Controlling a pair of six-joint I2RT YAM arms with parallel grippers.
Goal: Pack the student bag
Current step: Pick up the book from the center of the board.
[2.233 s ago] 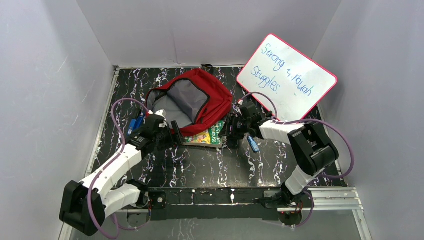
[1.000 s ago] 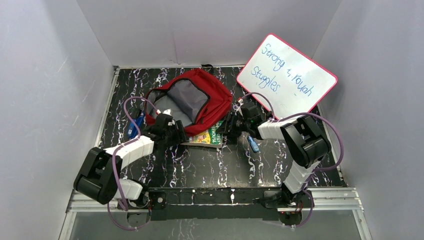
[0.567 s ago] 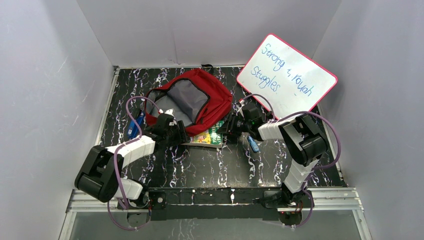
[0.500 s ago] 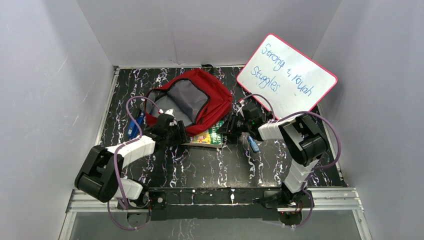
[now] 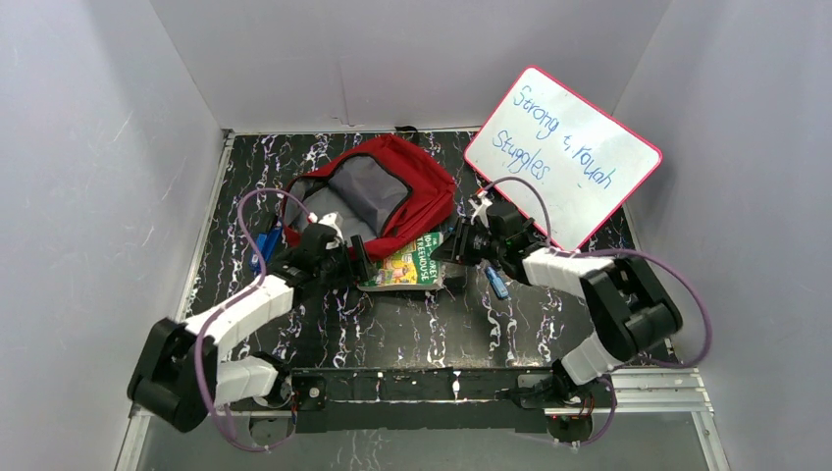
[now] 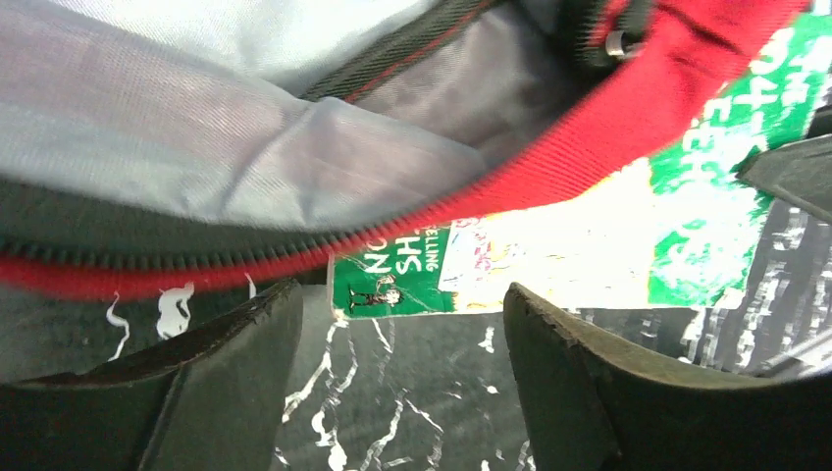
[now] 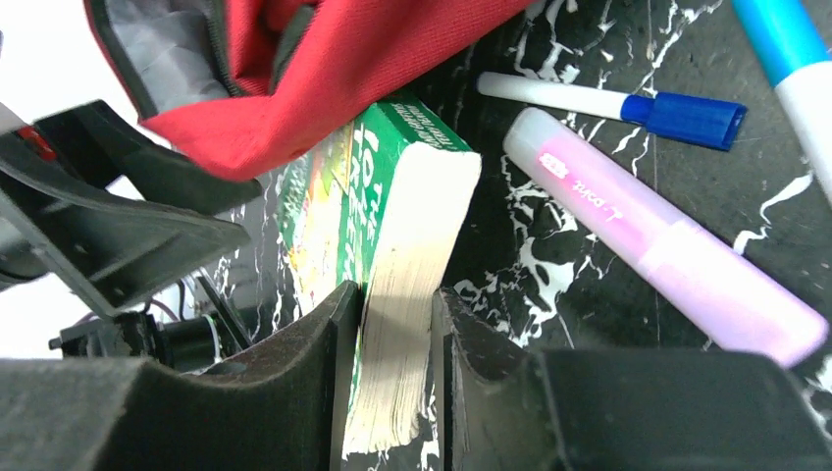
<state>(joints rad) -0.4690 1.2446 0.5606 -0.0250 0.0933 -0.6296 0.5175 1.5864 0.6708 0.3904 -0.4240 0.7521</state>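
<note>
The student bag lies open on the table, grey lining up, its red front rim draped over a green paperback book. My right gripper is shut on the book, pinching its page edge and holding it tilted up off the table. The book's far end sits under the bag's rim. My left gripper is open just in front of the book's left corner, with only bare table between its fingers.
A pink highlighter, a blue-capped marker and another pen lie right of the book. Blue items lie left of the bag. A pink-framed whiteboard leans at the back right. Grey walls enclose the table.
My right gripper has narrowed onto the book and tilted its right edge up. My left gripper is about as open as before, and its arm has drawn back a little.
</note>
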